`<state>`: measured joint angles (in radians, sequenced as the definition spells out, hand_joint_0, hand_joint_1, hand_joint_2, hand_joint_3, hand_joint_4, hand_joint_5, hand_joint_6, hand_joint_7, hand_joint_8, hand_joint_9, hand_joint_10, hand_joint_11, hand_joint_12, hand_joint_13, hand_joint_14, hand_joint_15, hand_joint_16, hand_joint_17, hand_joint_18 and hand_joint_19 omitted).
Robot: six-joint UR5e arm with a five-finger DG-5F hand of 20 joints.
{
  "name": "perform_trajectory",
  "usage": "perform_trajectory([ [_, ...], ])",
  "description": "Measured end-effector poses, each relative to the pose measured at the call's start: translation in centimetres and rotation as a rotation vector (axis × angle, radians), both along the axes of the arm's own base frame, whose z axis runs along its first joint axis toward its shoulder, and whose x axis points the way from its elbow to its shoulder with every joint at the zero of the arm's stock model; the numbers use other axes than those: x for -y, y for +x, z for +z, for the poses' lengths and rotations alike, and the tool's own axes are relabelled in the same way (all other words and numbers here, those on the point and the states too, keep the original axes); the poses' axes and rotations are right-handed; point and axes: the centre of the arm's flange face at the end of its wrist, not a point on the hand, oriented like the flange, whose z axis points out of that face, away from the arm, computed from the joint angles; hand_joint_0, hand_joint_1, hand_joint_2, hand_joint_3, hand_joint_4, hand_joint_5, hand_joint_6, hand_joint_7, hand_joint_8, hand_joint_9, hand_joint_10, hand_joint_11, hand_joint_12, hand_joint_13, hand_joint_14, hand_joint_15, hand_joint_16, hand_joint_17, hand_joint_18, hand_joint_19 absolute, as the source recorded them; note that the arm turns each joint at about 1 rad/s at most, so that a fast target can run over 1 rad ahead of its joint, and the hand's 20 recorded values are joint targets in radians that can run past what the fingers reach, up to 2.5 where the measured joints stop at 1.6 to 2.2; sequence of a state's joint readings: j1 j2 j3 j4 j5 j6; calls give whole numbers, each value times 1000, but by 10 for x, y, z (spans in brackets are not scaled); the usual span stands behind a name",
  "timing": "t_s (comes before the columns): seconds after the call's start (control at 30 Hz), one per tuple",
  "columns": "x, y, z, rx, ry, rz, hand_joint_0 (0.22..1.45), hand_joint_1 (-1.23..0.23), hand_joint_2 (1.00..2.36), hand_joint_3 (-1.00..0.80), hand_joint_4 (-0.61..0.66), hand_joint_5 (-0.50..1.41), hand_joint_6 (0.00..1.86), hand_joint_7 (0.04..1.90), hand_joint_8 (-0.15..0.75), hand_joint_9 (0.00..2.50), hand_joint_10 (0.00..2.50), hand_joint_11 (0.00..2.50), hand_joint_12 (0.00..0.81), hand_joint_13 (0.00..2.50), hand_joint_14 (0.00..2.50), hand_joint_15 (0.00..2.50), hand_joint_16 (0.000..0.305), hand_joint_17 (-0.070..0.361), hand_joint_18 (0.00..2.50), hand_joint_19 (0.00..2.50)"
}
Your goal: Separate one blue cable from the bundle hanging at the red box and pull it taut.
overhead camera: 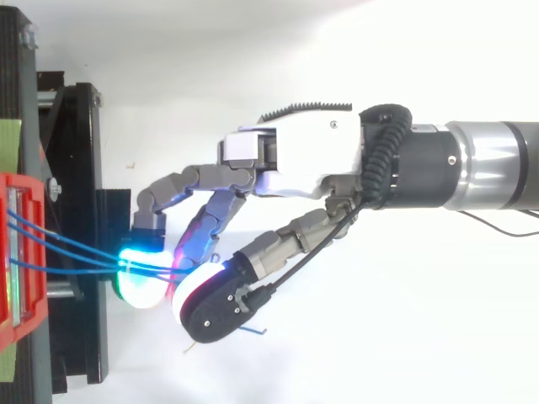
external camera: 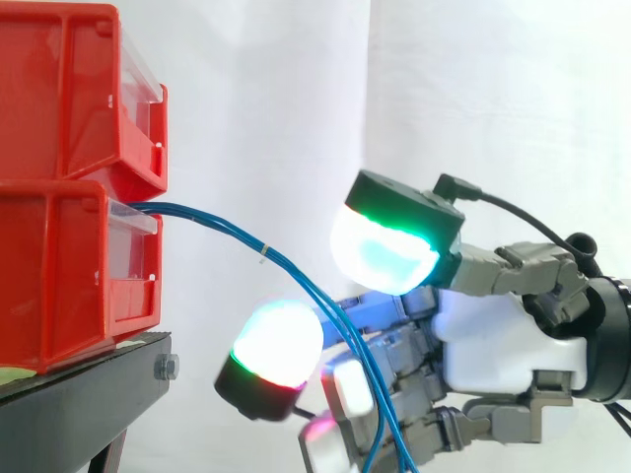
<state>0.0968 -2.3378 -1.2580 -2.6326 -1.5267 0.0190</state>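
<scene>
Fingers were curled loosely round the bundle of thin blue cables, with the glowing pads well apart. No pinch on a single strand could be made out.

Far left, side view: upper red plastic bin stacked on lower red plastic bin, both on the black metal stand, white curtain behind. The bundle left the front of the lower bin, arced rightward and down, and passed a small pale tie (it appeared to bind the strands together). It then ran down through the curled fingers, in front of the palm. From above, the strands lay fanned apart at the bin and converged at the cyan-lit pad, with the robot hand reaching in from the right.

Judgement: separation not yet done, since all strands lay together inside the curl and hung slack.

What could go wrong:
- Closing now would likely trap several strands, because the tie holds them close just ahead of the pads.
- A thin strand could slip between thick pads if they close off-centre, and the pull would come away with nothing.
- Pulling the whole bundle taut could drag the lower bin forward on the stand, or strain the cables where they leave it.
</scene>
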Motion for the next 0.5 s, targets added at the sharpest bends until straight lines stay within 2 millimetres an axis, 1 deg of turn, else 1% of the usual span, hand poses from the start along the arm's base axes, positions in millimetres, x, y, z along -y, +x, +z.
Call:
perform_trajectory([
  [0.1, 0, -2, 0, -17, -5, 0, 629, -567, 1011, -381, 292, -107, 504, 1128, 361, 1047, 18, 502, 354, 893, 15, 412, 34, 78, 718, 374],
  [0.23, 0, -2, -1, -22, -9, 0, 623, -523, 1010, -388, 280, -105, 504, 1135, 365, 1053, 16, 499, 363, 895, 16, 420, 36, 80, 719, 383],
  [0.37, 1, -1, 2, -17, -7, -1, 620, -526, 1010, -393, 287, -105, 504, 1136, 371, 1057, 16, 510, 364, 894, 17, 416, 36, 80, 721, 384],
  [0.5, 3, 5, 13, 5, -1, -6, 620, -573, 1010, -392, 289, -104, 504, 1131, 371, 1064, 18, 514, 362, 898, 15, 419, 36, 80, 727, 380],
])
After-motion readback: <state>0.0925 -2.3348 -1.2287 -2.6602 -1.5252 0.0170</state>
